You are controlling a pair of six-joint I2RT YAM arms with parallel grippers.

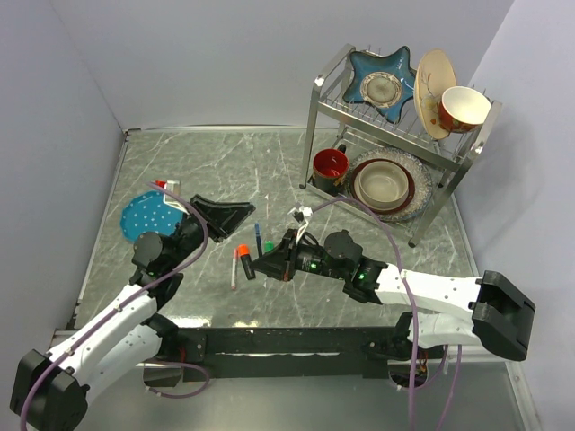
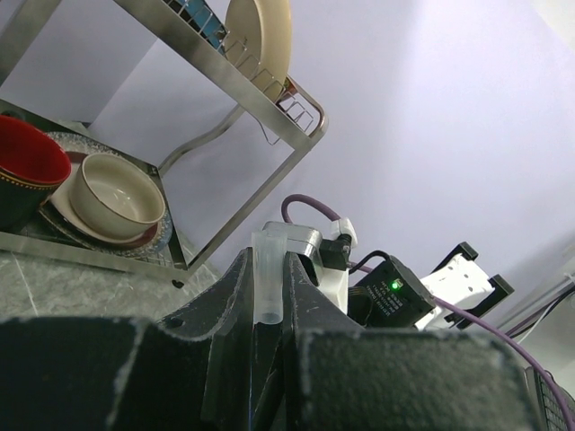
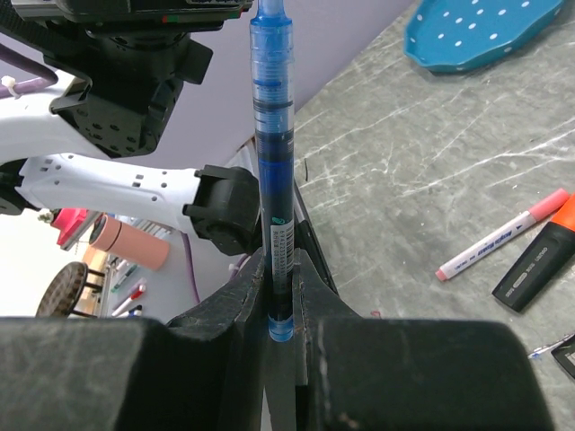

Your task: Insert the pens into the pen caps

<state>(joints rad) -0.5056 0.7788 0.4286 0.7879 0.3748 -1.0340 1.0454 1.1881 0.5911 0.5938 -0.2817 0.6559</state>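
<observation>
Grey marbled tabletop point(image 1: 225, 162) spreads beneath the right gripper point(image 3: 280, 274), lower centre, clamped on a blue pen point(image 3: 272, 153), an orange-tipped marker point(image 1: 244, 261) and white pen point(image 1: 234, 269) lying just left, and beyond, the left gripper point(image 2: 268, 301) pinching a clear pen cap point(image 2: 268, 269).

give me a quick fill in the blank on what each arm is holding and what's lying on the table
1. The left end effector pinches a clear cap; the right end effector is shut on a thin ___.
2. What the right one holds is ___ in colour.
3. The white pen lies on the table beside the ___-tipped black marker.
Missing words: pen; blue; orange.
</observation>
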